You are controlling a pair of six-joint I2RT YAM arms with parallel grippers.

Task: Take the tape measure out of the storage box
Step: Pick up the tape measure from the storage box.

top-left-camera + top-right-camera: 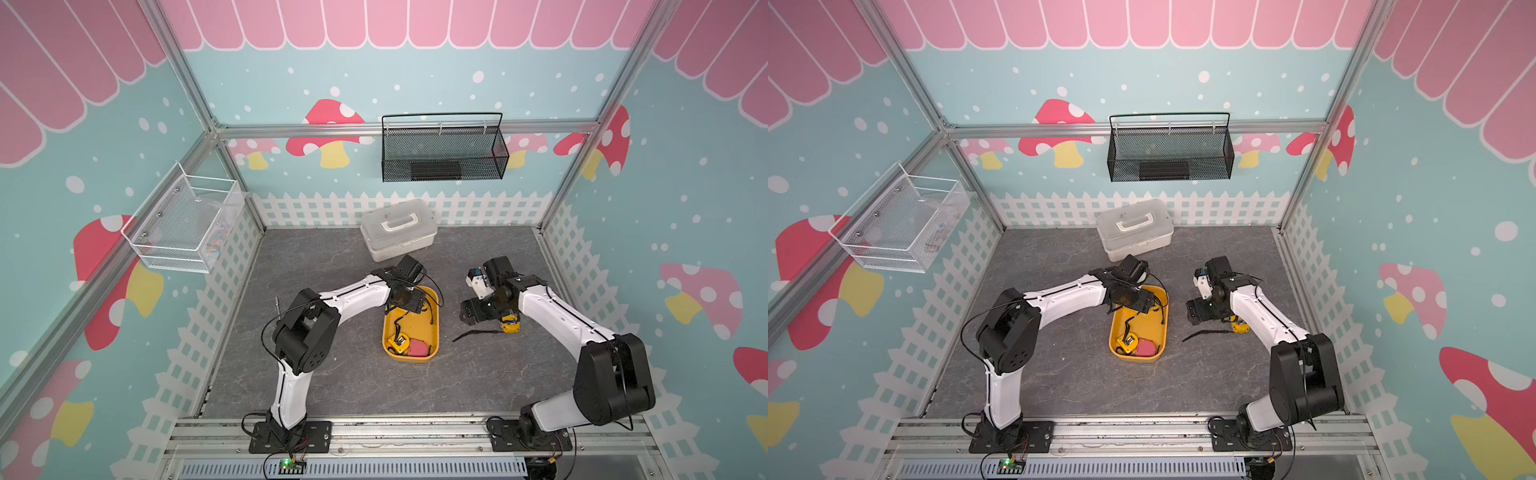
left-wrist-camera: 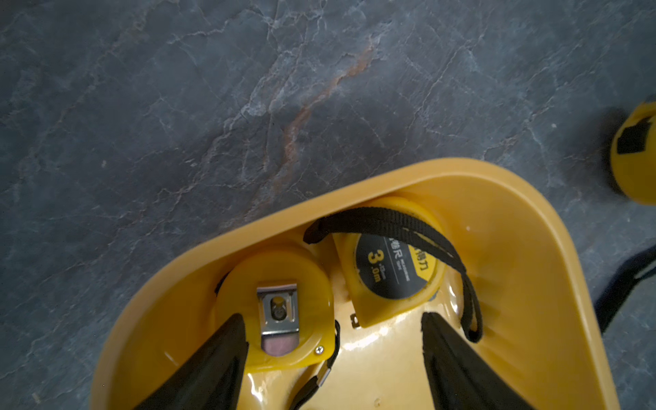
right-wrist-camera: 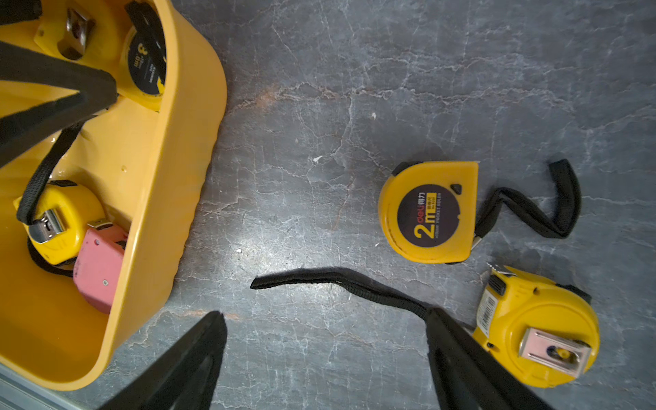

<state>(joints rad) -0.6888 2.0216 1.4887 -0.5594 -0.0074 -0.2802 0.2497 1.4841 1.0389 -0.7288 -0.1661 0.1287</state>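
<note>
Between the storage box (image 3: 170, 177) and the tabletop's right edge, the right gripper (image 3: 324, 314) hangs open over a black strap (image 3: 337, 278). At the box's far end the left gripper (image 2: 332, 318) is open, low over the clip-up tape measure (image 2: 284, 301) and the 3 m tape measure (image 2: 390, 269), which lie side by side. I think closing here may pinch both, or snag a strap and drag the box.

Storage box (image 3: 170, 177) (orange-yellow, lidless) holds four tape measures (image 2: 390, 269); two others (image 3: 427, 213) lie outside.

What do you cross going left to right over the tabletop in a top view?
left arm's elbow → storage box → yellow tape measure inside it → pink tape measure inside it → right gripper → tape measure on the table
</note>
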